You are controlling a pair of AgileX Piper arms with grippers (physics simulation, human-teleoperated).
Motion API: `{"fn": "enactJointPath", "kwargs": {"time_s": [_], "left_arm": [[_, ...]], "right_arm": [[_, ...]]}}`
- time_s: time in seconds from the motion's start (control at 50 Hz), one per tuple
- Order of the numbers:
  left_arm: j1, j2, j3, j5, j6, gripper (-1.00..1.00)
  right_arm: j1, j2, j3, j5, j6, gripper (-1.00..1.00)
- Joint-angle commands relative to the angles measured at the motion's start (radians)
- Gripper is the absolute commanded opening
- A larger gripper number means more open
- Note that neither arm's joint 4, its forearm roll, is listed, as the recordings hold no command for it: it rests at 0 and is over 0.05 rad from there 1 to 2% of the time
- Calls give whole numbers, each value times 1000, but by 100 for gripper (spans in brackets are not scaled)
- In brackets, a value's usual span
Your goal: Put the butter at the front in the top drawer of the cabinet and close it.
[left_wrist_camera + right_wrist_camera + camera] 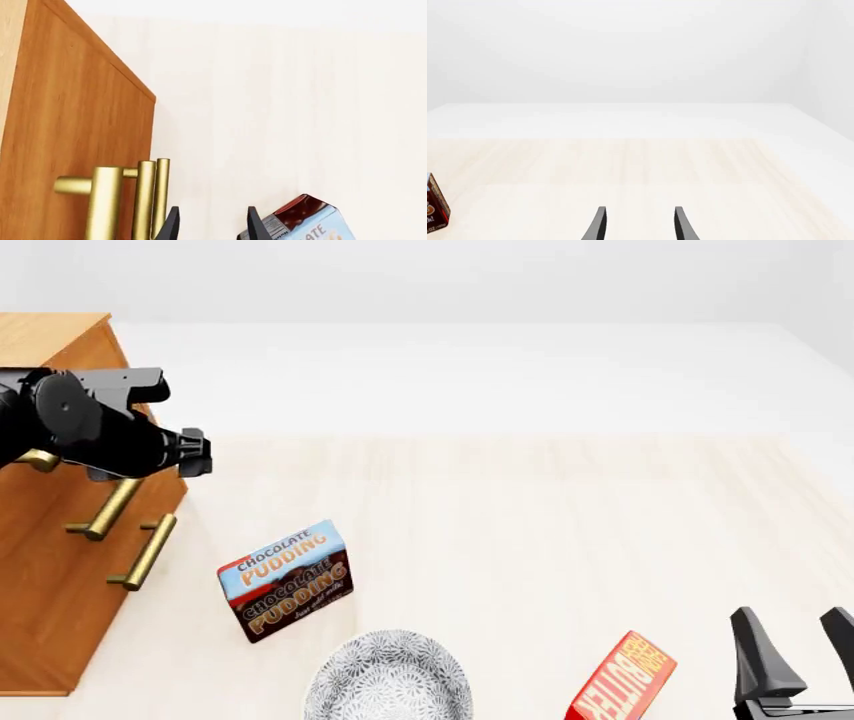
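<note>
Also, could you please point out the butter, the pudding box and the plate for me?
butter (625,680), front view, on its red lettered face.
pudding box (287,582), front view, middle of its printed front.
plate (387,680), front view, on its patterned surface near the bottom edge.

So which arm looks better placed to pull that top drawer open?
The left. Its pincer sits open right beside the brass handles of the cabinet. The right pincer is open too, but far across the table, near the butter.
</note>
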Motion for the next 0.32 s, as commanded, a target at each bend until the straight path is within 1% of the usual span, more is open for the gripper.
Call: {"fn": "enactJointPath", "kwargs": {"time_s": [0.02,0.1,0.14,0.16,0.18,0.22,0.24,0.26,0.3,0.32], "left_arm": [[55,-34,10,13,-2,100],[40,-36,5,16,-6,100],[9,-50,20,10,-11,100],[9,-50,20,10,-11,100],[-18,-58,24,11,-20,100],[-24,-56,21,16,-15,100],[-64,-67,22,10,-49,100],[-77,-75,29,10,-49,100],[-77,-75,29,10,-49,100],[-79,-97,47,5,-43,100]], "right_arm": [[0,-1,1,0,0,100],[0,-1,1,0,0,100],[0,-1,1,0,0,100],[0,-1,1,0,0,100],[0,-1,1,0,0,100],[0,-1,1,0,0,100],[0,-1,1,0,0,100],[0,-1,1,0,0,100],[0,-1,1,0,0,100],[0,-1,1,0,0,100]]}}
